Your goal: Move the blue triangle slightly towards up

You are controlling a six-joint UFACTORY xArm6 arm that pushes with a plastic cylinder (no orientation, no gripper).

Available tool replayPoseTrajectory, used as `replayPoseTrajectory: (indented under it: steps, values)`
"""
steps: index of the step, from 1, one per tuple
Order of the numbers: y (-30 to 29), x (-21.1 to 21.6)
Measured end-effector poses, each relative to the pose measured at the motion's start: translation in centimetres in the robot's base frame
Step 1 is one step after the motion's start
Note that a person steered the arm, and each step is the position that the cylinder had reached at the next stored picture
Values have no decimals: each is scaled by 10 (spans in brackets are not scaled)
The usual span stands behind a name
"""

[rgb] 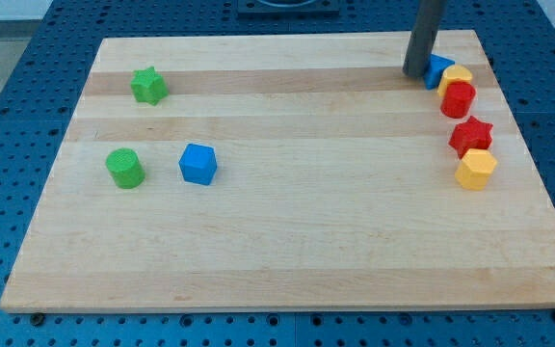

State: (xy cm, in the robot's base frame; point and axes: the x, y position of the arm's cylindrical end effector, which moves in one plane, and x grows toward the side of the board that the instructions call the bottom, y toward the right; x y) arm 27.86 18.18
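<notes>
The blue triangle (pixel 438 69) lies near the view's top right of the wooden board, partly hidden behind the rod. My tip (pixel 415 74) rests on the board right against the triangle's left side. A yellow block (pixel 458 75) touches the triangle's right side, with a red cylinder (pixel 458 99) just below it.
A red star (pixel 471 135) and a yellow hexagon (pixel 476 169) sit lower along the right edge. A green star (pixel 147 86) is at the top left, a green cylinder (pixel 123 167) and a blue cube (pixel 198 164) at the middle left. The board's top edge (pixel 287 39) is close above the triangle.
</notes>
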Motion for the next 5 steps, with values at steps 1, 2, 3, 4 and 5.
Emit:
replayPoseTrajectory:
  steps: [1, 2, 3, 4, 5]
  values:
    - [0, -10]
    - [-7, -4]
    - [-21, 44]
    - [-8, 67]
    - [6, 61]
